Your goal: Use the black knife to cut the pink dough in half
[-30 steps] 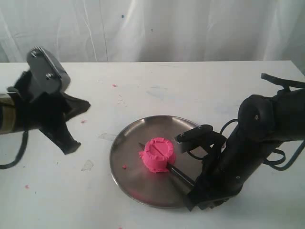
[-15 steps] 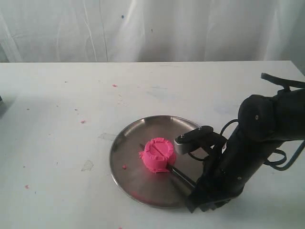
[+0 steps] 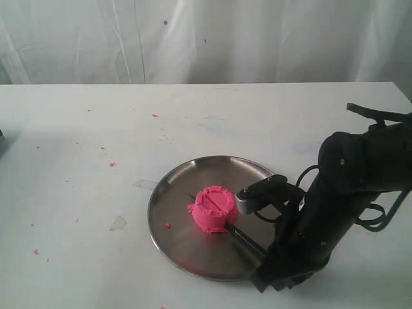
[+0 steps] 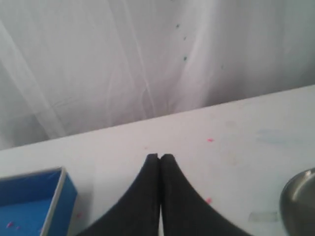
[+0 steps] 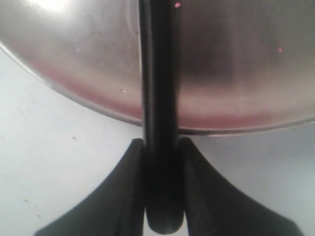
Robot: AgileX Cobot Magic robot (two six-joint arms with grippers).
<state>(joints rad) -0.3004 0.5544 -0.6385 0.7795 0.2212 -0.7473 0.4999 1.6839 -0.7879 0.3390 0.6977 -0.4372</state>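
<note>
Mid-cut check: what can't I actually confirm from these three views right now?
- Cut depth: exterior view, the black knife blade vanishes under the pink dough.
- Dough: outside the right wrist view, which shows only the handle and steel plate.
- Left claw: outside the exterior view.

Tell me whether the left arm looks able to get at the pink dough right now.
Probably not at once: the left gripper is shut, off to the left. The pink dough lies uncovered, with the black knife through it.
</note>
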